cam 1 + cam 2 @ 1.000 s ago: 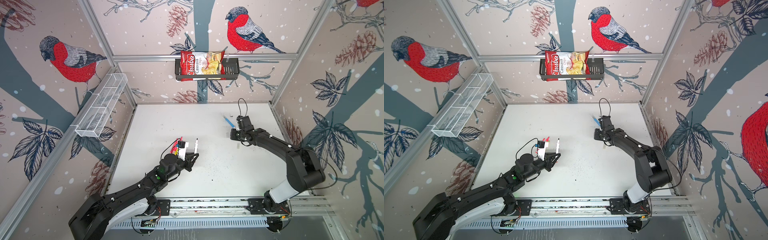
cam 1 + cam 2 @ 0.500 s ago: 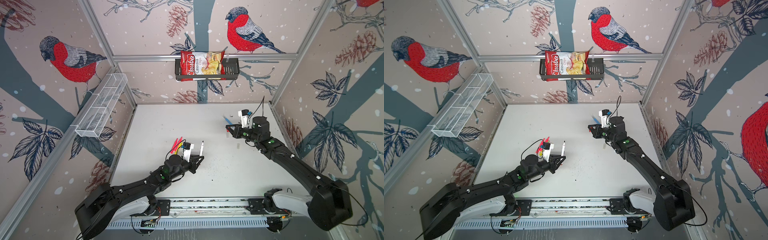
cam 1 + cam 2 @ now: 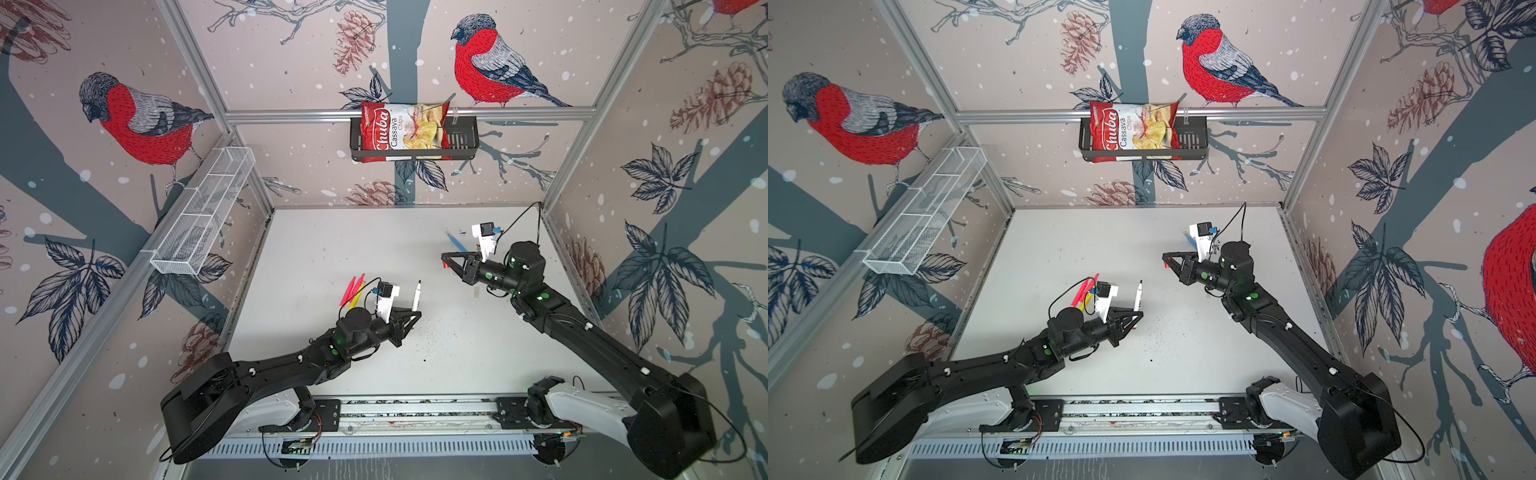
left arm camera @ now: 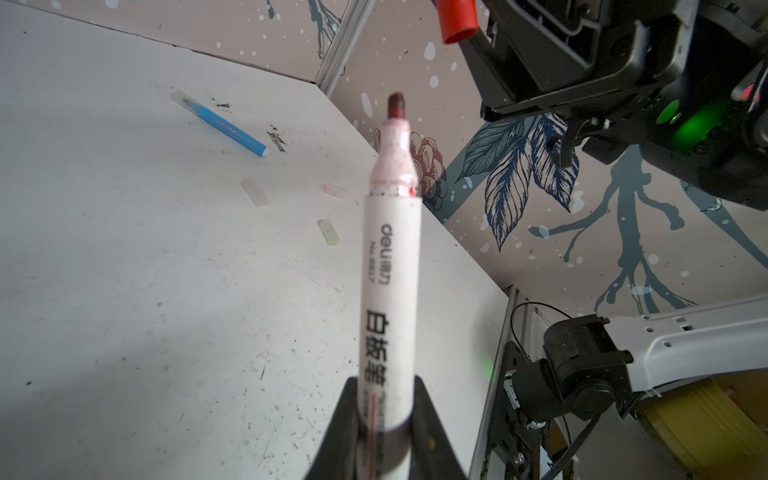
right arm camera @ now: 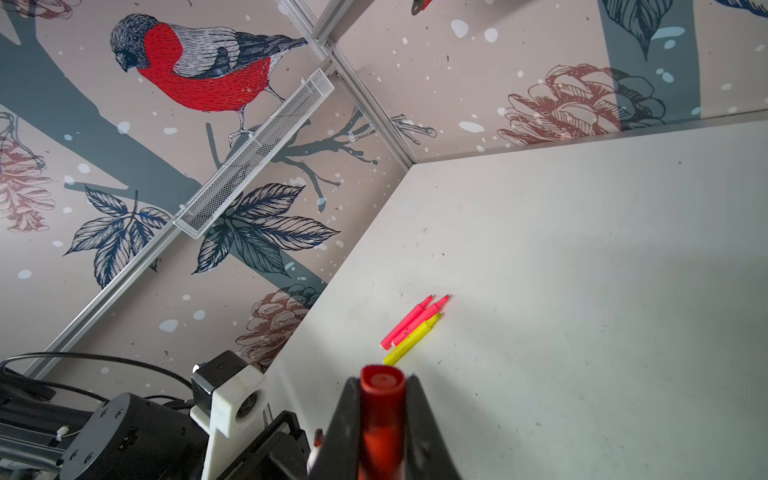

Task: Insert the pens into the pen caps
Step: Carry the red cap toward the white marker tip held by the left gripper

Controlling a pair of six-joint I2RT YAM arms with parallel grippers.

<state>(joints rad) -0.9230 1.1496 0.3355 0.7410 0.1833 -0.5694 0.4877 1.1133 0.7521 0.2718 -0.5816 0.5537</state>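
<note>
White marker [image 4: 388, 270] in left pincer [image 4: 386, 384] (red cap [image 5: 380, 415] in right pincer [image 5: 382, 380])

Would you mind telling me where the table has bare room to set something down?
The table is barest at the far left, between the back wall and the highlighters, and at the front centre by the rail. It is crowded on the right, around the blue pen and loose caps by the right gripper.
</note>
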